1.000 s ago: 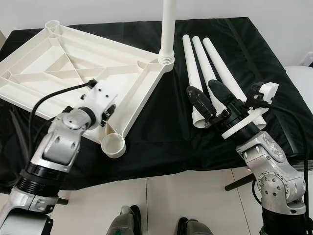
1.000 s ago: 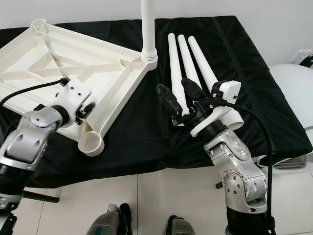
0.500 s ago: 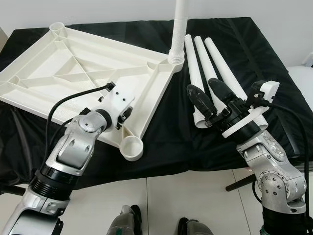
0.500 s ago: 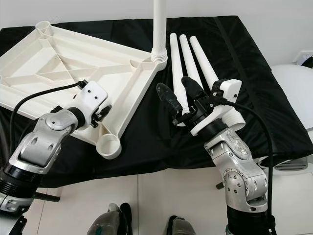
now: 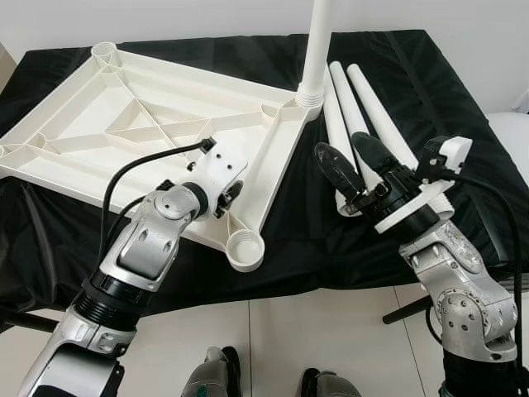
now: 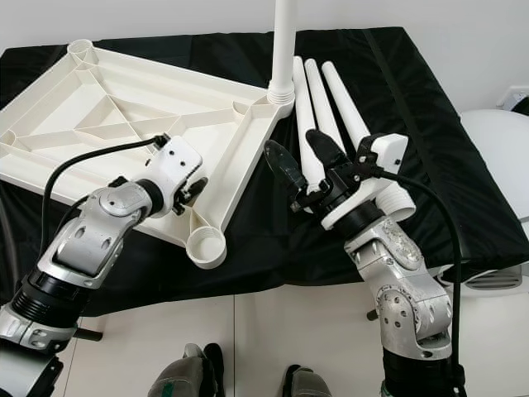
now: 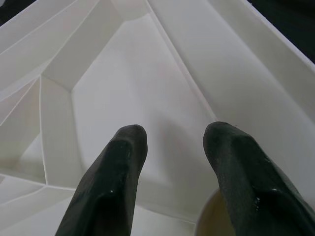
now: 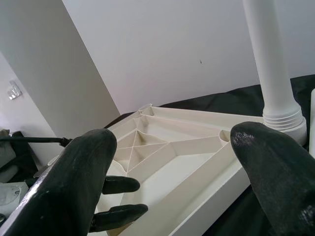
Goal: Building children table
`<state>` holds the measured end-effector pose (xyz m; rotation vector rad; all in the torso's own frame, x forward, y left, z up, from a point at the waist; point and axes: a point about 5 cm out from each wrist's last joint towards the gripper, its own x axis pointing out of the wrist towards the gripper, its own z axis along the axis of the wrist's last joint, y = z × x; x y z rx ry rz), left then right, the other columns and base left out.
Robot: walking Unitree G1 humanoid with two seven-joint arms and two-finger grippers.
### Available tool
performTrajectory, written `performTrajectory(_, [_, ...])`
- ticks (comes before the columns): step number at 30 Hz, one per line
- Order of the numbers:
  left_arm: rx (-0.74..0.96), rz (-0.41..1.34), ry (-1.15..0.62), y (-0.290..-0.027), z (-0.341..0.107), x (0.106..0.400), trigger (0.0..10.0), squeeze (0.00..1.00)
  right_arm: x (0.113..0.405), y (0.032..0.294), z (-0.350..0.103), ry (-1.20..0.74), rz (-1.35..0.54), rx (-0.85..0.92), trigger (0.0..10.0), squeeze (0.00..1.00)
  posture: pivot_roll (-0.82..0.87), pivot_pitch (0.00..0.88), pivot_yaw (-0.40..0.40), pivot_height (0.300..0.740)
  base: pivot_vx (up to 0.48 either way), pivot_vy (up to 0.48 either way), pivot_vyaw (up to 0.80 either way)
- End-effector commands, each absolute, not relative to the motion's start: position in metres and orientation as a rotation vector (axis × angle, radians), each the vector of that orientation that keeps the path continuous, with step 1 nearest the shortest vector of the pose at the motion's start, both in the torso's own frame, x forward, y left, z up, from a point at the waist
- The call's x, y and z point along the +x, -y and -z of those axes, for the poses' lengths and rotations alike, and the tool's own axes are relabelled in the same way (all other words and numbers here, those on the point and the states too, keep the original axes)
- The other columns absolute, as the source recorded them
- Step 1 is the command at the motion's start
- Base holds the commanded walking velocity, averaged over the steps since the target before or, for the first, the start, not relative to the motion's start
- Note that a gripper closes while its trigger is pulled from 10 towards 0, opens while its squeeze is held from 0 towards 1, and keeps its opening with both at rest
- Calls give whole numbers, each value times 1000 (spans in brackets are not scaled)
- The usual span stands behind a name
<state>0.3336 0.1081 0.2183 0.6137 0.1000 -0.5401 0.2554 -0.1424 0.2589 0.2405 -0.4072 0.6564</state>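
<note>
Left gripper (image 7: pixel 172 147) fingers spread over the ribbed white plastic tabletop (image 5: pixel 124 124), perhaps touching its rim. Right gripper (image 5: pixel 347 161) fingers parted above three smooth tapered legs (image 5: pixel 364 99) on black cloth (image 5: pixel 430 91). One leg (image 5: pixel 316 50) upright in a corner socket.

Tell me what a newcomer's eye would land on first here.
The big white ribbed plastic tabletop lies upside down on the black cloth, one white leg standing upright in its far corner socket. Beside it lie three loose white tapered legs. The left gripper rests open on the tabletop; the right gripper hovers open over the loose legs.
</note>
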Motion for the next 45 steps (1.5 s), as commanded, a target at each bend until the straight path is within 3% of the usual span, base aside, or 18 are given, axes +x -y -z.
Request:
performTrajectory(1, [632, 515, -166, -120, -208, 337, 10000, 0, 252, 142, -258, 405, -666, 245, 10000, 0, -35, 201, 54, 740, 0, 0, 0])
performTrajectory(13, [627, 392, -89, -147, -241, 343, 10000, 0, 254, 142, -259, 408, -673, 250, 10000, 0, -28, 196, 47, 740, 0, 0, 0])
performTrajectory(18, [458, 433, -16, -146, -266, 335, 10000, 0, 253, 142, -259, 407, -674, 250, 10000, 0, -29, 200, 44, 740, 0, 0, 0])
performTrajectory(24, [395, 650, -70, -124, -254, 317, 10000, 0, 254, 143, -259, 402, -681, 241, 10000, 0, -24, 204, 35, 740, 0, 0, 0])
performTrajectory(30, [382, 731, -140, -115, -238, 309, 10000, 0, 255, 143, -260, 401, -690, 234, 10000, 0, -28, 208, 33, 740, 0, 0, 0])
performTrajectory(45, [347, 712, -298, -117, -218, 304, 10000, 0, 253, 144, -262, 403, -679, 228, 10000, 0, -32, 217, 41, 740, 0, 0, 0])
